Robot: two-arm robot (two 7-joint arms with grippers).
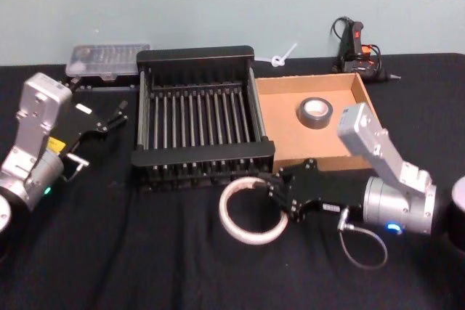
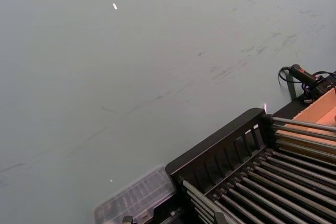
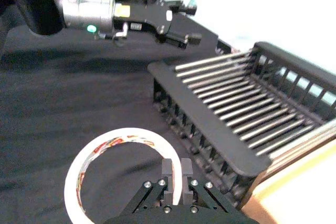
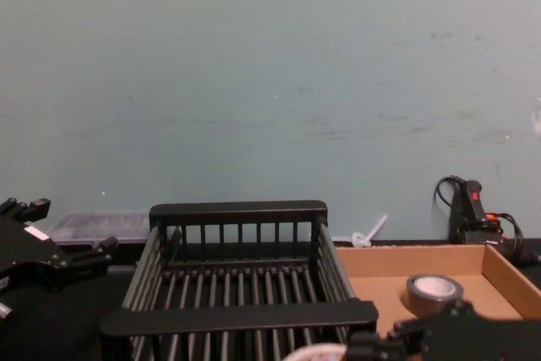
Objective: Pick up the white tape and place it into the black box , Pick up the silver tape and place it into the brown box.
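In the chest view we see just the top sliver of the white tape (image 4: 317, 352), cut by the bottom edge. In the right wrist view, the right gripper (image 3: 177, 174) covers part of the ring, and the brown box (image 3: 294, 192) runs off-frame.

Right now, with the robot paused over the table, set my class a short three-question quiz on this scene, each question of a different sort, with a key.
1. True or false: the silver tape already lies in the brown box.
2. The right gripper is closed on which item? A) a glue gun B) the white tape C) a clear case
3. Fill in: the black box holds ____ tapes.

Key: 1 true. 2 B: its fingers pinch the ring's band, above the table in front of the crate. 3 no. The left gripper hovers left of the crate, open.
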